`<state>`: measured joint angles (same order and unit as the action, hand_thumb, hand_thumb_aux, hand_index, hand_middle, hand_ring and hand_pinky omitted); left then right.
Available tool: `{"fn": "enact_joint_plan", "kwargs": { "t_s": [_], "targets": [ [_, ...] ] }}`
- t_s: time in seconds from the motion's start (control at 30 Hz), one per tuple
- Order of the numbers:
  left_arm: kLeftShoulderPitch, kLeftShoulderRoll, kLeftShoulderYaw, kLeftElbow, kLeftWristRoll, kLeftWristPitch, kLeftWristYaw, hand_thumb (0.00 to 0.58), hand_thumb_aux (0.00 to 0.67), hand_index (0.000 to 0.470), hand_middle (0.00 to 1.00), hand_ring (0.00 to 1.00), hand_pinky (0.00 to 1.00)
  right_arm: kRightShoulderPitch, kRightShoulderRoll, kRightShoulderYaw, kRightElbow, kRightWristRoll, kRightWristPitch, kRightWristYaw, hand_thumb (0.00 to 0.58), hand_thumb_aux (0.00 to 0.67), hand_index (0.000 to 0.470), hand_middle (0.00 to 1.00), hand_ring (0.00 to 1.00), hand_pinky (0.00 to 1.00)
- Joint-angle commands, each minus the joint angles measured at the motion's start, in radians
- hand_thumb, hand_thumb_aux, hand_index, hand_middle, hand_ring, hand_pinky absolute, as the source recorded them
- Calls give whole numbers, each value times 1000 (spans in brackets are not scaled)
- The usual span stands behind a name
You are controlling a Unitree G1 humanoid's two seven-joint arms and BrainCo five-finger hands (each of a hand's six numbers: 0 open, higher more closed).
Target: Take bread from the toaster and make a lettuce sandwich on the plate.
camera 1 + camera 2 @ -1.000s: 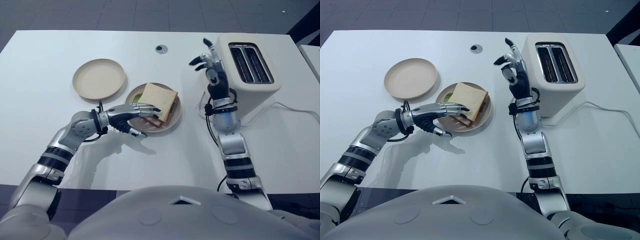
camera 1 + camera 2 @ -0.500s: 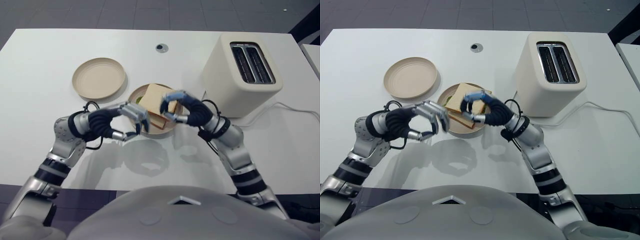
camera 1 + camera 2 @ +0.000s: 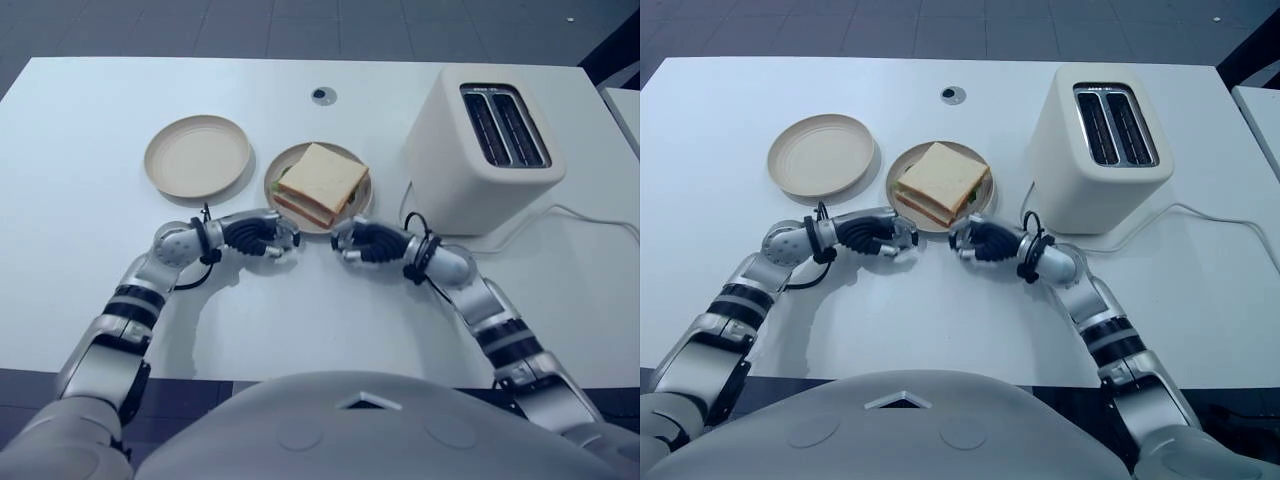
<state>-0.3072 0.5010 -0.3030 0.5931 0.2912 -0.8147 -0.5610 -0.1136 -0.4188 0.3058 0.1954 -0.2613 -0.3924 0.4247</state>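
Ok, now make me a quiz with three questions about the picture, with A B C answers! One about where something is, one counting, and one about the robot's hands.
1. Where is the sandwich?
A) on the plate between the empty plate and the toaster
B) on top of the toaster
C) inside a toaster slot

2. How many plates are on the table?
A) one
B) two
C) four

3. What are the left hand and right hand doing?
A) spread flat
B) holding bread
C) curled shut, holding nothing

Answers: 1 A, the sandwich sits on the middle plate. 2 B, one plate is bare and one carries the sandwich. 3 C, both hands are fists just in front of the sandwich plate, with nothing in them.
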Motion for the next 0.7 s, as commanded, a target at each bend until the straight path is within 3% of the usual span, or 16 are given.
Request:
{"fn": "enact_joint_plan", "kwargs": {
  "t_s": [0.03, 0.07, 0.1, 0.13, 0.17, 0.2, 0.23, 0.3, 0.33, 0.37, 0.4, 0.5, 0.7],
  "targets": [
    [-127, -60, 14, 147, 173, 27, 313, 579, 649, 455, 1000, 1000, 1000, -88, 71, -84, 86, -27, 55, -177, 580, 670, 470, 1000, 1000, 1000],
    [-147, -77, 18, 175, 189, 21, 383, 571, 589, 413, 1000, 1000, 1000, -103, 84, -100, 96, -29, 55, -214, 580, 670, 470, 1000, 1000, 1000],
    [-161, -94, 29, 197, 188, 13, 435, 557, 536, 376, 914, 914, 914, -117, 94, -112, 104, -34, 50, -248, 580, 670, 470, 1000, 1000, 1000],
    [-172, -107, 40, 213, 185, 5, 486, 484, 397, 278, 667, 667, 667, -128, 103, -123, 106, -39, 40, -281, 580, 670, 470, 1000, 1000, 1000],
    [-180, -121, 59, 219, 157, -15, 517, 128, 79, 55, 396, 396, 396, -138, 113, -141, 102, -33, 29, -315, 580, 670, 470, 1000, 1000, 1000],
    [-180, -133, 83, 210, 113, -40, 530, 0, 0, 0, 200, 200, 200, -145, 122, -162, 95, -25, 14, -348, 580, 670, 470, 1000, 1000, 1000],
    [-178, -151, 114, 195, 39, -63, 522, 0, 0, 0, 0, 0, 0, -150, 131, -184, 84, -6, -5, -370, 580, 670, 470, 1000, 1000, 1000],
    [-146, -173, 149, 91, -212, -111, 408, 0, 0, 0, 0, 0, 0, -147, 151, -228, 45, 52, -40, -394, 580, 670, 470, 1000, 1000, 1000],
    [-121, -174, 156, 8, -351, -114, 341, 0, 0, 0, 0, 0, 0, -144, 161, -250, 19, 80, -63, -407, 343, 242, 170, 937, 937, 937],
    [-98, -170, 162, -78, -476, -103, 284, 0, 0, 0, 0, 0, 0, -137, 170, -270, -14, 101, -87, -419, 0, 0, 0, 694, 694, 694],
    [-79, -165, 172, -161, -576, -87, 247, 0, 0, 0, 0, 0, 0, -126, 179, -284, -57, 121, -113, -427, 0, 0, 0, 0, 0, 0],
    [-48, -158, 215, -314, -702, -59, 217, 0, 0, 0, 0, 0, 0, -97, 200, -299, -155, 171, -166, -426, 0, 0, 0, 0, 0, 0],
    [-12, -174, 255, -386, -641, -47, 171, 0, 0, 0, 0, 0, 0, -78, 218, -291, -193, 196, -177, -390, 0, 0, 0, 0, 0, 0]
  ]
}}
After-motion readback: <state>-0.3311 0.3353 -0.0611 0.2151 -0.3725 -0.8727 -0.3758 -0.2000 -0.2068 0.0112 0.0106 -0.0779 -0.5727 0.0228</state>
